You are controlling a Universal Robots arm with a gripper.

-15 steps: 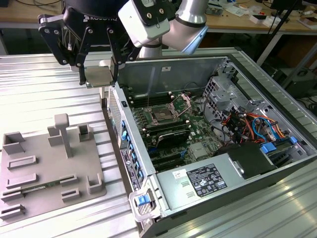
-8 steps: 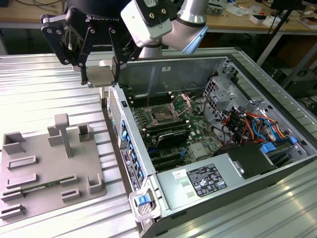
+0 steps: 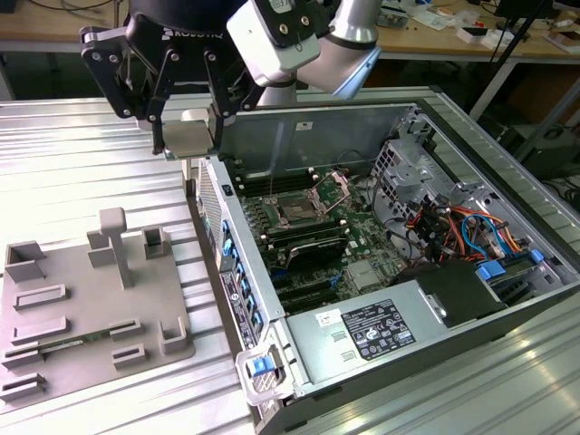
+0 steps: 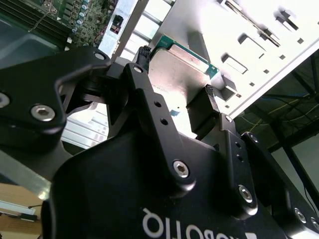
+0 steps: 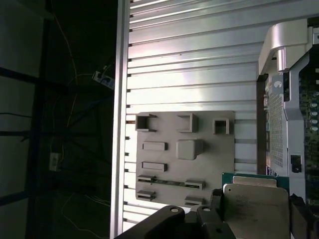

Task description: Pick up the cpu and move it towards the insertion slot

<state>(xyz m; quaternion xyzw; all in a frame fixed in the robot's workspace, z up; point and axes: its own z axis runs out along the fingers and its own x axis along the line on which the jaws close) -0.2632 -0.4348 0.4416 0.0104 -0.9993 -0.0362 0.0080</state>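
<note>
in the exterior view, the grey tray [image 3: 91, 308] lies at eight o'clock on the ribbed table [image 3: 72, 154]. at eleven o'clock the gripper [image 3: 188, 136] hangs above the table, jaws about half open, gripping the cpu [image 3: 188, 139], lifted clear beside the open computer case [image 3: 435, 272]. the insertion slot [image 3: 299, 210] sits at the centre of the green board, clamp plate [image 3: 337, 188] raised, well apart from the cpu.
</note>
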